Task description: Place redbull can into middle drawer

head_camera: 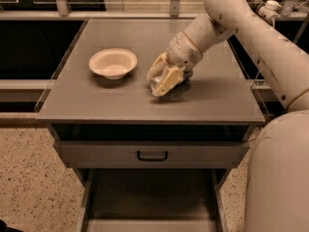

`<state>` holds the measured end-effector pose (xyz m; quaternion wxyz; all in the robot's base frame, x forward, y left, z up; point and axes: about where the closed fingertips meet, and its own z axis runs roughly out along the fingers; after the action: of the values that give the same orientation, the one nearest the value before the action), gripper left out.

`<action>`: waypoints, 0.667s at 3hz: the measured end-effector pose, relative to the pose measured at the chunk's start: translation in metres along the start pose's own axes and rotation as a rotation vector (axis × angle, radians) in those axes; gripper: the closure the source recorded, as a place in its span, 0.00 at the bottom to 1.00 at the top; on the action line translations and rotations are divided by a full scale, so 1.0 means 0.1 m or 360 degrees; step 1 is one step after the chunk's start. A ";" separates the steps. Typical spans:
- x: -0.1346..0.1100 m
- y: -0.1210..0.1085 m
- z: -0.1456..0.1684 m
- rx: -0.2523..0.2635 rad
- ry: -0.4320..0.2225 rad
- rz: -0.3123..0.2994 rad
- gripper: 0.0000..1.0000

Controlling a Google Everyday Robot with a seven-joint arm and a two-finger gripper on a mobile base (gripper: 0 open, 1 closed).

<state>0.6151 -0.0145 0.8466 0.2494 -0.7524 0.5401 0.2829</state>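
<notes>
Your gripper (161,79) sits on the table (217,100), just right of the bowl (113,63), clenched on the can (156,85). The open drawer (149,197) lies below and nearer the camera, past the table's front edge.

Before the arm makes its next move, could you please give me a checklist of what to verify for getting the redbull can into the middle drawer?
1. End effector positioned at the redbull can, low over the table and to the right of the bowl: ok.
2. Can securely held: cannot tell.
3. Can raised off the table: not ok; it appears to be down at the surface.
4. Middle drawer pulled out below the table: ok.
5. Bowl apart from the end effector: ok.
6. Drawer front with the black handle closed, above the open tray: ok.
</notes>
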 end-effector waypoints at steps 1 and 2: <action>0.00 0.00 0.00 0.0000 0.0000 0.0000 1.00; -0.15 0.11 -0.18 0.0058 -0.0164 -0.0047 1.00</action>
<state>0.6038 -0.0199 0.8697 0.2947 -0.7400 0.5204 0.3076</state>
